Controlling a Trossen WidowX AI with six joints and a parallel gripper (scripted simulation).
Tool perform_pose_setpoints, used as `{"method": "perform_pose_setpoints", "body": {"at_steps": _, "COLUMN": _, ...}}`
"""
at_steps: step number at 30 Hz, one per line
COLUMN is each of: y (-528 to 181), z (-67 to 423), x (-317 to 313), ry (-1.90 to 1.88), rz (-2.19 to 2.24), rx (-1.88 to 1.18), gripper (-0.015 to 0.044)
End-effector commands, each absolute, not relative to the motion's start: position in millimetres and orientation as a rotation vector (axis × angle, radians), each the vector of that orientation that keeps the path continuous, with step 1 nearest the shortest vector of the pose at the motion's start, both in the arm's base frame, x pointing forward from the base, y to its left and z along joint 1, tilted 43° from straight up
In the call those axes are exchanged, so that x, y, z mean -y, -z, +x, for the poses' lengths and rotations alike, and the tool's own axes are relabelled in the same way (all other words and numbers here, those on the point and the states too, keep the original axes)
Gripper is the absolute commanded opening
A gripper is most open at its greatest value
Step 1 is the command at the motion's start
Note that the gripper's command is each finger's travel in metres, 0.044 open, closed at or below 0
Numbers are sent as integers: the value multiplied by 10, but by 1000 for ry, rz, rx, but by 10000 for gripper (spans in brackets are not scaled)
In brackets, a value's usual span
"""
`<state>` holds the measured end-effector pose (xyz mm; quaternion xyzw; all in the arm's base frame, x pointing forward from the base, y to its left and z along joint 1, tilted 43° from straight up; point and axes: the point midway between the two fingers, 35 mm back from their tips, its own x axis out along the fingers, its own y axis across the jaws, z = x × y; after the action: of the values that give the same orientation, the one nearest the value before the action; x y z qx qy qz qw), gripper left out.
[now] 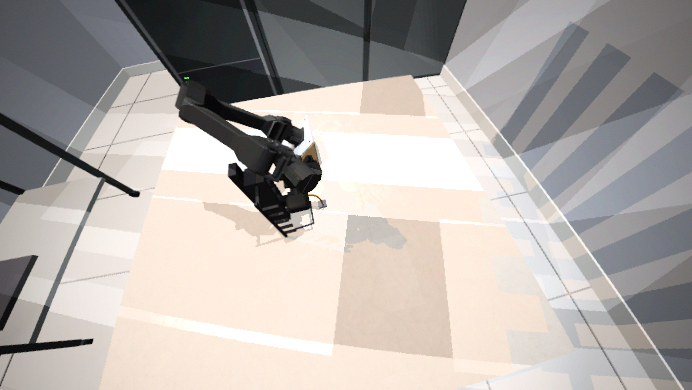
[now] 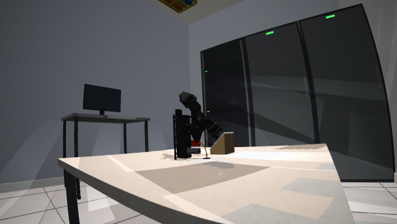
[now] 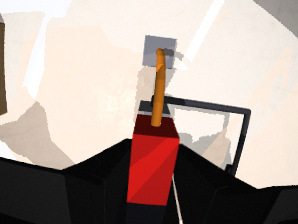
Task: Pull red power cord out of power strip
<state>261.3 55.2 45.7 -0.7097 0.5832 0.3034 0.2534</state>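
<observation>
The red plug [image 3: 152, 170] [image 2: 195, 143] is between the fingertips of my gripper [image 3: 153, 148] [image 2: 196, 140], which is shut on its sides. An orange cord [image 3: 159, 90] [image 2: 205, 147] [image 1: 316, 196] leaves the plug's end and curves down to a small grey square pad [image 3: 150, 45] [image 1: 323, 204] on the table. A low dark block, seemingly the power strip [image 2: 193, 150] [image 3: 154, 107], lies under the plug. The fingers and arm hide much of it, and whether the prongs are seated in it cannot be told. In the top view the arm hides the plug and fingertips.
A tall black slatted stand [image 2: 181, 138] [image 1: 260, 194] is close beside the gripper, with a thin black wire frame [image 3: 207, 104] [image 1: 313, 220] reaching out near it. A tan wedge-shaped box [image 2: 228, 145] with a white slanted face is just behind the cord, near the arm.
</observation>
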Motion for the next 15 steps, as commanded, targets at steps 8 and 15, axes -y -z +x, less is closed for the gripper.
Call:
{"method": "perform_pose_setpoints", "body": {"at_steps": 8, "y": -325, "z": 2601, "x": -721, "ry": -832, "rz": -1924, "rx": -1574, "gripper": 0}}
{"method": "perform_pose_setpoints", "body": {"at_steps": 15, "y": -255, "z": 2585, "x": -812, "ry": -834, "rz": -1924, "rx": -1572, "gripper": 0}}
